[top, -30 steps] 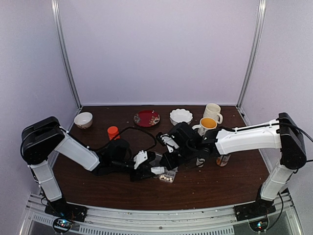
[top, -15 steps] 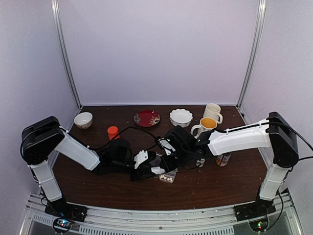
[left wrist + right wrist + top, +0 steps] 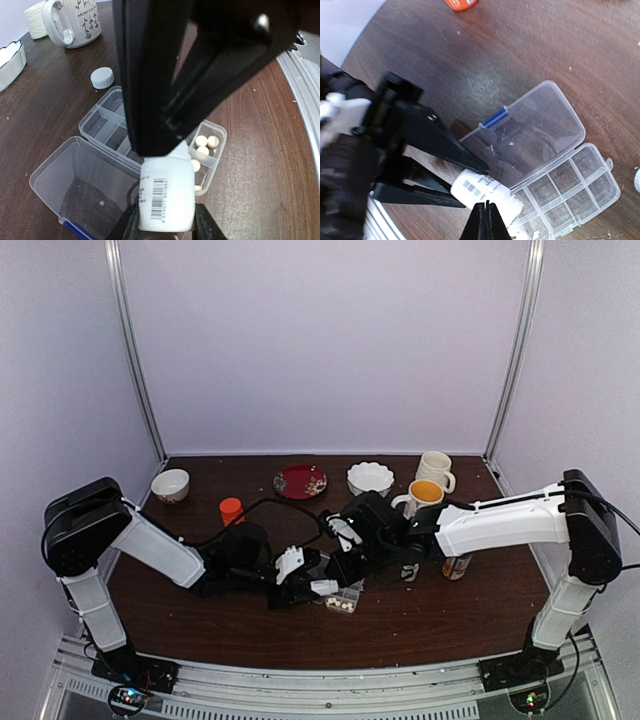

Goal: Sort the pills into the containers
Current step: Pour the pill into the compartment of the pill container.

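White plastic pill bottle (image 3: 166, 192), pinched in the left gripper (image 3: 166, 227), aims lengthwise over the cells (image 3: 107, 125) of the clear plastic pill box (image 3: 50, 175) — the right gripper (image 3: 486, 220), pressed together, sits at its mouth.

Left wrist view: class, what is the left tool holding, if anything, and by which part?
The left tool holds a white pill bottle, gripped by the two sides of its labelled body, towards the base end.

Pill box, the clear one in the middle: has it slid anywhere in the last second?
No. The pill box keeps the same spot, in front of the red plate and near the table's front edge.
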Controlling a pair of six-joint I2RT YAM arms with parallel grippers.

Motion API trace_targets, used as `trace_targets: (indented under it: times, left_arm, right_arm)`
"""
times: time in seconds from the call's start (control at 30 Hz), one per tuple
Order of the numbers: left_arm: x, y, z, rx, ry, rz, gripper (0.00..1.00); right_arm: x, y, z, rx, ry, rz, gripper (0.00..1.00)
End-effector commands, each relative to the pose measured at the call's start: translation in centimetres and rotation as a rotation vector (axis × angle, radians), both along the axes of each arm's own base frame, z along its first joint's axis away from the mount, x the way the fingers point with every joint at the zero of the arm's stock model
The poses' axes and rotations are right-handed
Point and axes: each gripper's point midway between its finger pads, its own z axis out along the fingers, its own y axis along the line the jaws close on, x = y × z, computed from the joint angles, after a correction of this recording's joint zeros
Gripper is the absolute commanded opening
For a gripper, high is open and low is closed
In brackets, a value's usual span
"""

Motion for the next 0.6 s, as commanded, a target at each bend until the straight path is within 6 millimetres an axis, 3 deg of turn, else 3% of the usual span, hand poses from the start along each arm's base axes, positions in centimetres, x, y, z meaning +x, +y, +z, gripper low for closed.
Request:
trace_targets:
  times: [0.0,0.1,0.37,0.57]
  left_arm:
    - [0.8,-1.2,1.7,-0.047,-0.034,0.008,0.00]
    - [0.7,-1.2,1.7,-0.045,-0.033,0.007,0.00]
    - [0.8,-1.3,1.7,-0.041,-0.030,0.007,0.00]
    - [0.7,-1.3,1.6,-0.041,-0.029,0.006,0.00]
  right_arm:
    - [-0.3,-0.8,-3.7,-0.101,0.046,-0.018,0.00]
    - [-0.1,-1.0,-3.3,-0.107,0.034,-0.025,0.00]
    - [0.1,-0.4,0.9,-0.015,-0.026,-0.009,0.00]
    - [-0.3,-0.1,0.1,-0.009,-0.005,0.008,0.00]
